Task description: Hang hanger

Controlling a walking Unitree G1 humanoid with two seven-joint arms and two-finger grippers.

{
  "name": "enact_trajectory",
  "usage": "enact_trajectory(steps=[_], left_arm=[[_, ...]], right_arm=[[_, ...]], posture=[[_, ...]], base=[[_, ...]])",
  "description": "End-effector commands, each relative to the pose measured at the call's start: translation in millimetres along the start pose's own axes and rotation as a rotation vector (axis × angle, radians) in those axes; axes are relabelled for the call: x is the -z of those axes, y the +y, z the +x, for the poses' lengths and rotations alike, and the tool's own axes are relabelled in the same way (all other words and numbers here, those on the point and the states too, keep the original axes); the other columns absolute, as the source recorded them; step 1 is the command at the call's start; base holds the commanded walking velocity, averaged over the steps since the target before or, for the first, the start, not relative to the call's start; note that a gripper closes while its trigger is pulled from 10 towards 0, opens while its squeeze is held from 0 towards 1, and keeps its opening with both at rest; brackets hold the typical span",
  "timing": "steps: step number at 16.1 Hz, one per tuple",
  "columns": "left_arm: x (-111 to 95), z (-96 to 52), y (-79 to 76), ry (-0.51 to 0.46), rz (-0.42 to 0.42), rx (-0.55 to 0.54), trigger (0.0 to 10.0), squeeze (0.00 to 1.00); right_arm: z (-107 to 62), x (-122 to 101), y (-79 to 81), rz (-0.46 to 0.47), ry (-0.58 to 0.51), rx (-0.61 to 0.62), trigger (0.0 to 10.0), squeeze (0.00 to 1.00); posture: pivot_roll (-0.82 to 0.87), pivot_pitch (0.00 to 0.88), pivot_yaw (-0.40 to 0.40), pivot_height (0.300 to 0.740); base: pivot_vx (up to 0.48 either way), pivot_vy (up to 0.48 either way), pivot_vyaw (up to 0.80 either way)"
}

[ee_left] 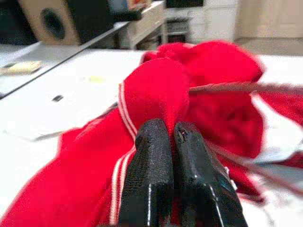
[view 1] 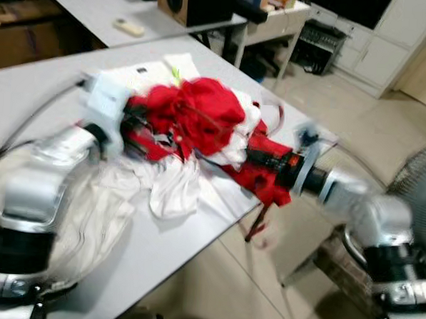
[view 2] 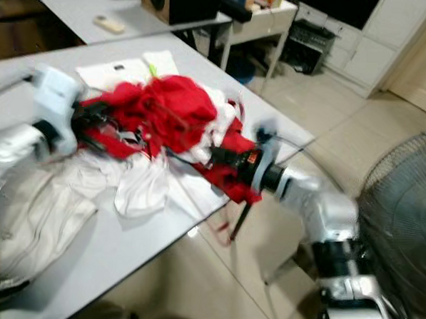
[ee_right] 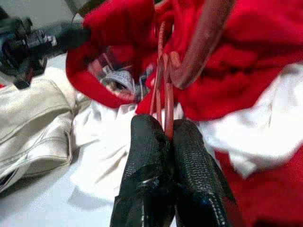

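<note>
Honestly, that hanger [ee_right: 163, 90] is buried in the red shirt [view 1: 201, 112] on the tabletop [view 1: 31, 86]. The right hand [ee_right: 168, 125] pinches its wire, the left hand [ee_left: 169, 130] pinches cloth; pulling apart could snag or drag the white clothes [view 1: 172, 189] off.

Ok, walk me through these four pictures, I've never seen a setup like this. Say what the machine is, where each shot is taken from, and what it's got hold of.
This is a humanoid robot with two silver arms, each ending in a pincer of two black fingers. The two wide shots come from cameras on its head, looking down at a grey table. The two close shots come from cameras on its wrists, looking along the fingers.

On the table lies a heap of clothes: a red garment with white stripes, a white cloth and a cream garment.

The left pincer is shut on the red garment. The right pincer is shut on a thin red wire hanger tangled in the heap. A fan stands to the robot's right.
</note>
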State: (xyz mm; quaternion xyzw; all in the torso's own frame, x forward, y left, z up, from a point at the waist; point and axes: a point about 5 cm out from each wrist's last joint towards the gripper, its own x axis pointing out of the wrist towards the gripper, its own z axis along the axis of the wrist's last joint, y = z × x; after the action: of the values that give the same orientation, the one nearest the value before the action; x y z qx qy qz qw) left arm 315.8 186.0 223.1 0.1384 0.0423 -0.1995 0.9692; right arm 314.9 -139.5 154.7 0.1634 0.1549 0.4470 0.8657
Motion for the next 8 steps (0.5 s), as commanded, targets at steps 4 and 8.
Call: enact_trajectory(steps=[4,8], left_arm=[[-56,9.0,7.0,-0.242,0.027,-0.096,0.0,0.00],[-78,12.3,14.5,-0.341,-0.052,-0.125,0.0,0.00]], right_arm=[[-19.9,-7,25.9,0.035,-0.089,-0.133,10.0,0.00],[-17.8,4,40.3,0.088,-0.103,-0.203,10.0,0.00]], posture=[[-0.06,0.000,-0.065,0.740],[-0.07,0.000,-0.051,0.740]], base=[[0.000,0.000,0.00],[0.000,0.000,0.00]])
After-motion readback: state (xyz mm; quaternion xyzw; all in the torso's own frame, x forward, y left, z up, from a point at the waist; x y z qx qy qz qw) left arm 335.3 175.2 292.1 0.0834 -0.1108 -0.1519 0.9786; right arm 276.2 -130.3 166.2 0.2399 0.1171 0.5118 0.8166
